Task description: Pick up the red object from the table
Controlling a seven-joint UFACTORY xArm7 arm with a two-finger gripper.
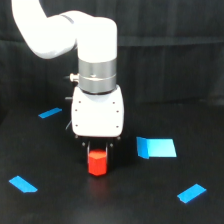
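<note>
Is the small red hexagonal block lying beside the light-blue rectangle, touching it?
No, the red block sits under the gripper, apart from the rectangle.

The red object [97, 163], a small red-orange block, stands upright on the black table [60, 205], about halfway back, midway across.

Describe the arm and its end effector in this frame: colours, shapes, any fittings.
The arm is glossy white with rounded, tubular links. Below the last link sits a silver metallic cylindrical ring with a small stud on the exterior view's left. Under it is a white boxy end effector housing with rounded corners and small dark screw dots, ending in short black fingers. A thin dark cable runs down beside the housing on the exterior view's left; no markings are visible.
</note>
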